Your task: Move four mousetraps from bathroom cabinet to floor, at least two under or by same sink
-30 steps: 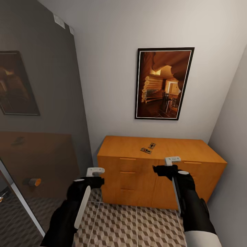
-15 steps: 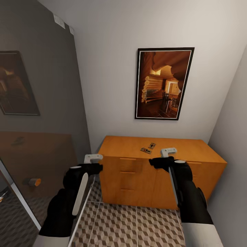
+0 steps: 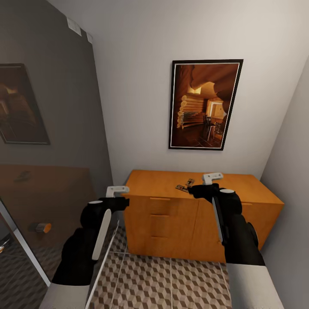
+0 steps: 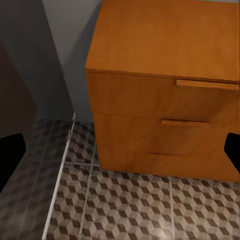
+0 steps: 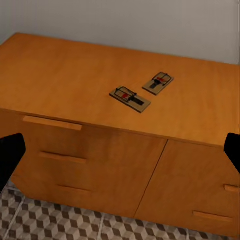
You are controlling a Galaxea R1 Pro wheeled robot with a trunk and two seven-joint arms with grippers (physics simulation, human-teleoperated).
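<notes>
Two mousetraps lie close together on top of the orange-brown cabinet (image 3: pixel 163 214), near its middle: one (image 3: pixel 182 188) nearer the front edge, the other (image 3: pixel 189 182) just behind it. The right wrist view shows both traps (image 5: pixel 130 99) (image 5: pixel 159 83) flat on the cabinet top (image 5: pixel 60 75), with dark springs and red marks. My right gripper (image 3: pixel 195 192) is open at the cabinet's front edge, right beside the traps and holding nothing. My left gripper (image 3: pixel 122 202) is open too, off the cabinet's left front corner (image 4: pixel 160 45), above the cube-patterned floor (image 4: pixel 130 205).
A dark glass panel (image 3: pixel 47 128) with a pale frame edge (image 3: pixel 25 253) stands close on the left. A framed picture (image 3: pixel 205 105) hangs above the cabinet. The grey right wall (image 3: pixel 292 171) runs beside the cabinet's end. Patterned floor (image 3: pixel 171 279) lies in front of the drawers.
Both arms have risen. The right gripper moved up from in front of the drawers to the level of the cabinet top, close to the traps. The left gripper rose slightly.
</notes>
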